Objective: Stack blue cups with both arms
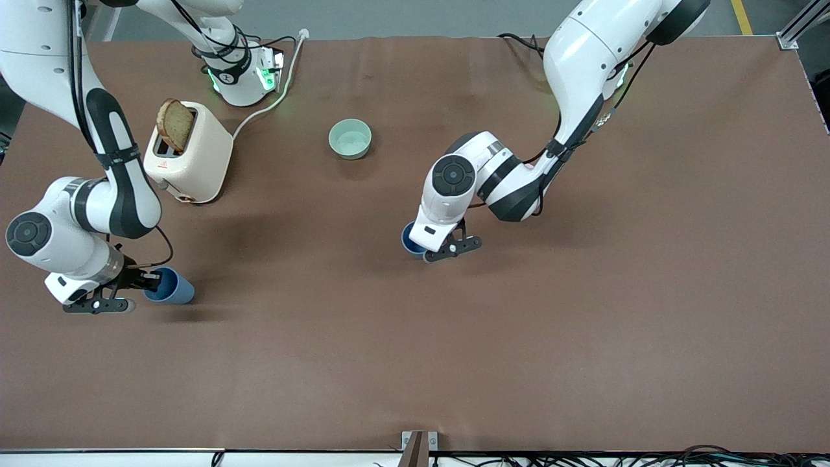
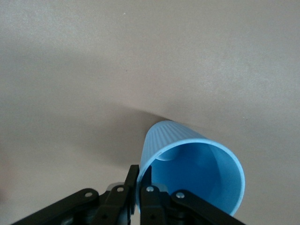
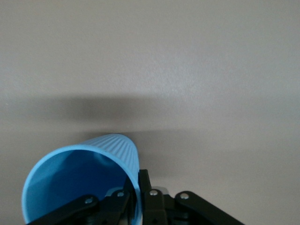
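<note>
Left wrist view showed left hand (image 2: 138, 187) clamped on rim of matte blue ribbed tumbler (image 2: 192, 173). Right hand (image 3: 139, 190) pinched rim of second blue tumbler (image 3: 79, 180), both on brown tabletop (image 1: 583, 311). Judged light, stiff, slightly slick; rim-wall grip suited.

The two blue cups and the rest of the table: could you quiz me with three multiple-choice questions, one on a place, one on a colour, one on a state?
1. The toaster stands toward which arm's end?
A the left arm's
B the right arm's
C midway

2. The bowl is
A pink
B yellow
C pale green

3. The left gripper is
A shut on a blue cup
B open
C holding bread

Answers: B, it stands beside the right arm; C, front view shows it; A, its fingers pinch the rim.
</note>
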Available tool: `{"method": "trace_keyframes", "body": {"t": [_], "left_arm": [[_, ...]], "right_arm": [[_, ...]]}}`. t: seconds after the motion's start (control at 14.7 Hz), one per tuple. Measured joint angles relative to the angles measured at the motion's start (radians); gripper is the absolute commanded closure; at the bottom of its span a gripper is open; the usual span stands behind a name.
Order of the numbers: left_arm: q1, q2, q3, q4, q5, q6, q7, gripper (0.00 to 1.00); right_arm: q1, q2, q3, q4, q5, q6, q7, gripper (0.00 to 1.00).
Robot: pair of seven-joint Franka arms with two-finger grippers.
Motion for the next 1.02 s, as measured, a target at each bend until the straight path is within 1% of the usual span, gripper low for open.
{"method": "trace_keyframes", "body": {"t": [0.14, 0.27, 0.41, 0.54, 0.61, 0.68, 0.88, 1.02], "left_arm": [[0.0, 0.002, 0.002, 0.01, 0.006, 0.006, 0.0, 0.0], [0.005, -0.006, 0.006, 0.059, 0.019, -0.026, 0.0, 0.0], [0.032, -0.05, 0.011, 0.133, 0.03, -0.15, 0.008, 0.0], [0.093, -0.146, 0.013, 0.186, 0.035, -0.289, 0.083, 0.0], [0.135, -0.208, 0.014, 0.196, 0.035, -0.345, 0.143, 0.0], [0.184, -0.273, 0.014, 0.2, 0.035, -0.397, 0.208, 0.0], [0.316, -0.441, 0.012, 0.197, 0.032, -0.549, 0.405, 0.0], [0.366, -0.512, 0.012, 0.189, 0.03, -0.598, 0.513, 0.0]], "right_arm": [[0.002, -0.001, 0.001, 0.045, 0.0, -0.063, -0.001, 0.99], [0.011, -0.003, 0.01, 0.141, 0.0, -0.192, -0.002, 0.99], [0.037, -0.01, 0.024, 0.26, 0.0, -0.33, 0.002, 0.99], [0.072, -0.024, 0.049, 0.338, 0.002, -0.408, 0.053, 0.99], [0.088, -0.033, 0.076, 0.356, 0.002, -0.426, 0.11, 0.99], [0.103, -0.042, 0.116, 0.365, 0.002, -0.434, 0.186, 0.99], [0.15, -0.054, 0.273, 0.367, 0.001, -0.437, 0.46, 0.99], [0.171, -0.054, 0.378, 0.367, 0.0, -0.436, 0.621, 0.99]]}}
